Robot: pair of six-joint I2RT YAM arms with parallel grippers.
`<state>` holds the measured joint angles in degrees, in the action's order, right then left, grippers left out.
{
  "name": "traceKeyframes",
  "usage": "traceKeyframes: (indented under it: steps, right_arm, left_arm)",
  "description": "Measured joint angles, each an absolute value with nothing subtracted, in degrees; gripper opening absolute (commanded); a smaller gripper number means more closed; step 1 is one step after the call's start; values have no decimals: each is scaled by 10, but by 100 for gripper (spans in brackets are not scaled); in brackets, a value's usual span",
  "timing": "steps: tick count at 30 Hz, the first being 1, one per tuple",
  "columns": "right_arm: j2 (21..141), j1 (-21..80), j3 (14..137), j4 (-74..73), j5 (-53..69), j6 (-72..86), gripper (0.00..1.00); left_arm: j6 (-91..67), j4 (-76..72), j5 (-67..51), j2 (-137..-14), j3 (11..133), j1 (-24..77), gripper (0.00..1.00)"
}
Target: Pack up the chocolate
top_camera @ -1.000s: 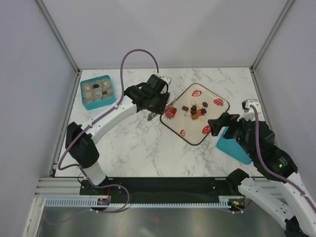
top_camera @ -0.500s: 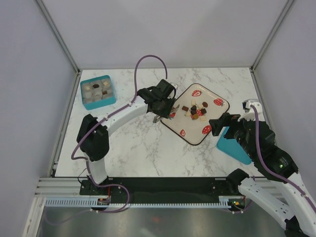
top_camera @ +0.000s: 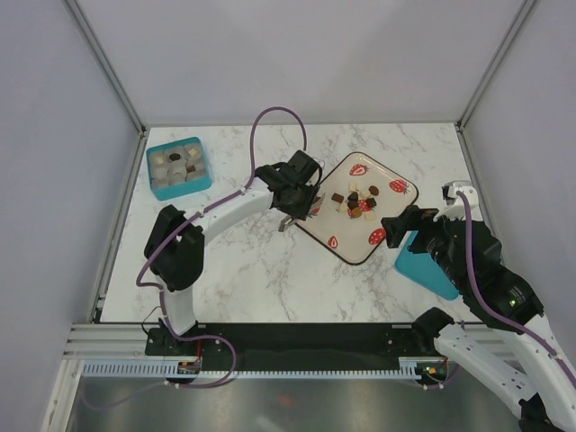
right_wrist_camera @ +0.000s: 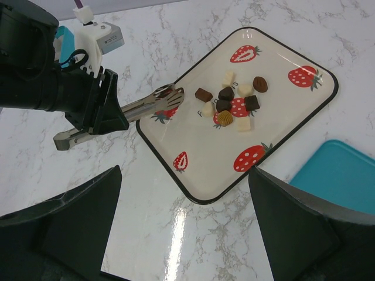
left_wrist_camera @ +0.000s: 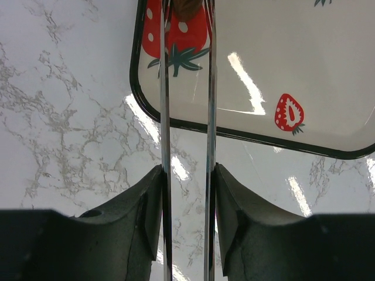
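Note:
Several chocolate pieces (top_camera: 360, 202), dark, mid brown and pale, lie grouped in the middle of a cream strawberry-print plate (top_camera: 337, 232); they also show in the right wrist view (right_wrist_camera: 231, 102). My left gripper (top_camera: 297, 193) is shut on thin metal tongs (left_wrist_camera: 164, 117). The tong tips (right_wrist_camera: 171, 95) reach over the plate's left corner, above a strawberry print. A brown bit (left_wrist_camera: 186, 6) shows between the tips. My right gripper (right_wrist_camera: 184, 222) is open and empty, above the table just past the plate's near edge.
A teal compartment box (top_camera: 178, 167) with several pieces in it stands at the back left. A flat teal lid (top_camera: 430, 270) lies right of the plate, under my right arm. Side walls bound the marble table.
My left arm has come down with the tongs, keeping their tips over the plate's left corner. My right arm has not moved.

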<state>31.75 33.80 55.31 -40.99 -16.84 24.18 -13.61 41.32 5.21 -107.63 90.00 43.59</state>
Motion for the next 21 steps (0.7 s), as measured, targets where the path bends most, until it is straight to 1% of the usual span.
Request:
traceKeyframes:
  steps: [4, 11, 16, 21]
  right_arm:
    - [317, 338, 553, -410, -168, 242, 98]
    - [316, 338, 553, -410, -168, 242, 98]
    - [314, 338, 553, -410, -168, 242, 98]
    - [312, 338, 553, -410, -168, 242, 98]
  left_arm:
    - [-136, 413, 50, -1076, 889, 436, 39]
    - [-136, 415, 49, -1066, 884, 436, 34]
    - [-137, 422, 49, -1042, 886, 436, 34]
    - [-142, 453, 53, -1037, 932, 435, 33]
